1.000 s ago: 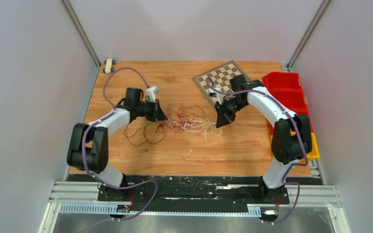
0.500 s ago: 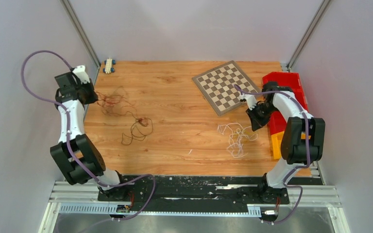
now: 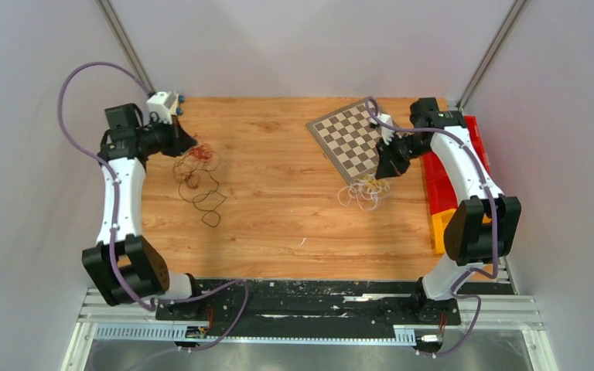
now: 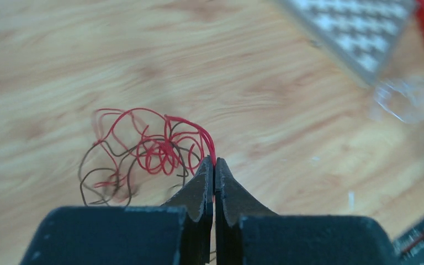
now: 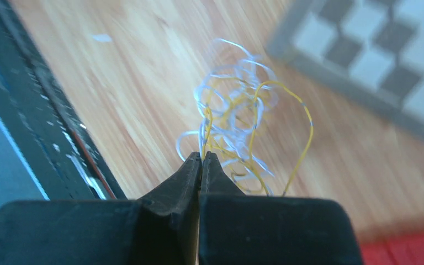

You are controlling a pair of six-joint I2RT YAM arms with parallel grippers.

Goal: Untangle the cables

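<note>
Top external view: the red-brown cables [image 3: 195, 161] were found on the far left part of the table [image 3: 294, 224], with a tail of loose loops trailing toward the near edge. The white-yellow cables [image 3: 363, 193] were found well apart on the right, at the near corner of the chessboard [image 3: 349, 133]. No strand was seen bridging the two bunches.

The left end effector [image 3: 189, 144] was clenched. In the left wrist view, its tips [image 4: 214, 165] were pressed together on a red strand at the edge of the curls, and brown loops [image 4: 96, 179] were threaded through the red ones. The right end effector [image 3: 381, 171] was likewise clenched. In the right wrist view, its tips [image 5: 201, 160] were pinched on yellow and pale strands that rose from the bunch [image 5: 237, 118].

The wire is judged to be very light, limp yet springy, thin and smooth enough to slip from a weak pinch. A whole bunch would likely be dragged along by one strand, and knots could be tightened by a hard pull. Hold is best taken on a free end or an outer loop, not in the dense middle. The colours within each bunch are judged not yet parted.
</note>
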